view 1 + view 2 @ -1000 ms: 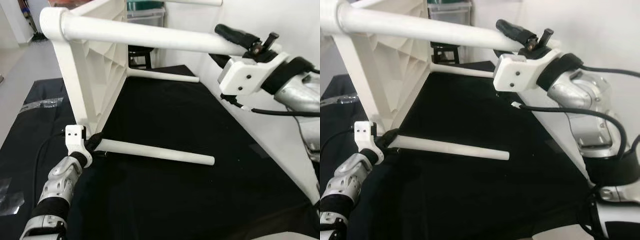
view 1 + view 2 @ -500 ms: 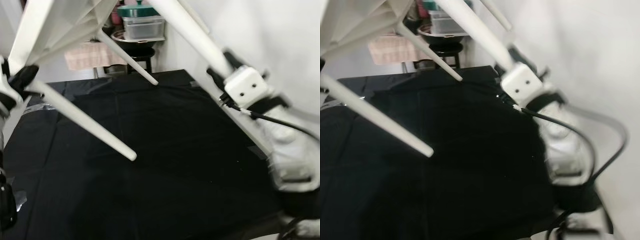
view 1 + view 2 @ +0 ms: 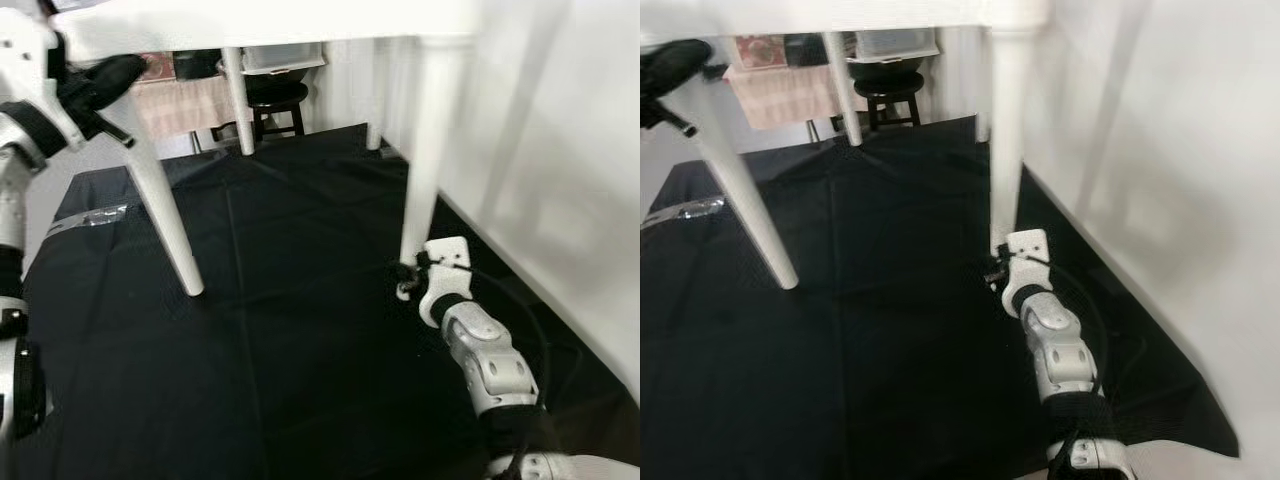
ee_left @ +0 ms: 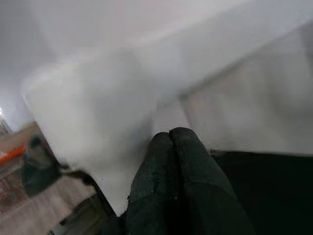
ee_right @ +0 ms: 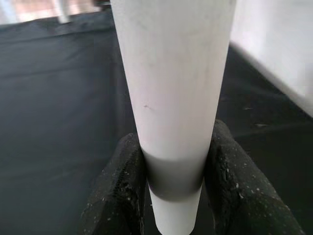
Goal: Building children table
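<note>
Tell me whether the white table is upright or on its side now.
Upright: the white table has its top overhead and legs pointing down to the black cloth. The right gripper clamps one leg near its foot.

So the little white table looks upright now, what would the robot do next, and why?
Probably open the right gripper and draw it away. Its fingers clamp the lower end of the near right leg, and the table appears upright with its legs pointing down at the black cloth. The left gripper, up at the near left leg, could steady it meanwhile.
</note>
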You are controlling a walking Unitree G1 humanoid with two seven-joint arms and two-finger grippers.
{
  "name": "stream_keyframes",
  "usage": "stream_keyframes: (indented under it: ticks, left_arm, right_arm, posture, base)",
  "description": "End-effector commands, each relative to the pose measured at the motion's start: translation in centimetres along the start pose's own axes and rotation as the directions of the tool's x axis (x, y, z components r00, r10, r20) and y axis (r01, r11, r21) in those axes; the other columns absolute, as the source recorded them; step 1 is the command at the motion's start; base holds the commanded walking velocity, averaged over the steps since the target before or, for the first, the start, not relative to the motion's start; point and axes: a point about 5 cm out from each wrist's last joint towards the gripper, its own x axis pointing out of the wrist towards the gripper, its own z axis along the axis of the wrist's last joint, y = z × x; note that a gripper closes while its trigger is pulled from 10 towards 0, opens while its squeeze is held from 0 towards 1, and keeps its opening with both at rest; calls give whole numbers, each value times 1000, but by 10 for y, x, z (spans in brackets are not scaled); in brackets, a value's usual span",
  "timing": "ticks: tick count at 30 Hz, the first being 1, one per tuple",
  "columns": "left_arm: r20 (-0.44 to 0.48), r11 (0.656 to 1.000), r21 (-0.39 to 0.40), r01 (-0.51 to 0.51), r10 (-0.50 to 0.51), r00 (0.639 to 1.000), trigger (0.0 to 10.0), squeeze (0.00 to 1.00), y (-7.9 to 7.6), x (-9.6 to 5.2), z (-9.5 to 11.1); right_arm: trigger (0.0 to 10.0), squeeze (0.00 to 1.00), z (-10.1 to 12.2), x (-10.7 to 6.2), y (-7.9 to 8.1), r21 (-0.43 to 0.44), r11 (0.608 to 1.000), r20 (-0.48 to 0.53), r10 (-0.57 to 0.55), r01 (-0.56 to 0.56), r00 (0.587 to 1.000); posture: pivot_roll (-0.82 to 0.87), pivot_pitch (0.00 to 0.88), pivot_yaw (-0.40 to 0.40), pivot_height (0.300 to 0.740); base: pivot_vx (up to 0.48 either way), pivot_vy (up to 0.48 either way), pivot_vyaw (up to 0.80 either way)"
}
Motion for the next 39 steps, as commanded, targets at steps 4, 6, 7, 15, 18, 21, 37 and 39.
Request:
stream_keyframes:
  ticks: [4, 6, 7, 15, 18, 21, 37, 39]
  left_arm:
    - [-88, 989, -137, 61, -74, 993, 10000, 0, -42, -6, -39]
    - [-102, 981, -180, 74, -93, 990, 10000, 0, -59, -10, -49]
    - [-102, 981, -180, 74, -93, 990, 10000, 0, -59, -10, -49]
    - [-163, 961, -272, 47, -95, 982, 10000, 0, -103, -33, -68]
    - [-187, 961, -275, 24, -78, 979, 10000, 0, -109, -40, -71]
    - [-324, 963, -237, -125, 43, 945, 10000, 0, -130, -69, -94]
    - [-495, 913, -32, -408, 339, 800, 10000, 0, -161, -104, -117]
    - [-500, 905, -26, -424, 356, 790, 10000, 0, -163, -107, -117]
  right_arm:
    - [10000, 1000, -15, -3, 1, 46, 999, -49, 13, -11, 999]
    - [10000, 1000, -10, -8, 3, 74, 996, -9, 40, -39, 999]
    - [10000, 1000, -10, -8, 3, 74, 996, -9, 40, -39, 999]
    - [10000, 1000, -8, -42, -2, 115, 983, 132, 127, -142, 983]
    - [10000, 1000, -8, -51, -3, 114, 980, 148, 147, -164, 978]
    - [10000, 1000, -16, -80, 4, 68, 973, 140, 210, -221, 968]
    - [10000, 0, 5, -51, 52, -191, 937, 165, 324, -292, 932]
    - [10000, 0, 3, -50, 54, -204, 933, 152, 328, -295, 932]
  posture:
    - [-51, 0, 87, 740]
    - [-61, 0, 86, 740]
    - [-61, 0, 86, 740]
    - [-74, 0, 81, 740]
    - [-81, 0, 76, 740]
    - [-99, 0, 60, 740]
    - [-66, 0, 17, 740]
    - [-67, 0, 14, 740]
  base:
    - [0, 0, 0]
    - [0, 0, 0]
    - [0, 0, 0]
    - [0, 0, 0]
    - [0, 0, 0]
    - [0, 0, 0]
    - [0, 0, 0]
    - [0, 0, 0]
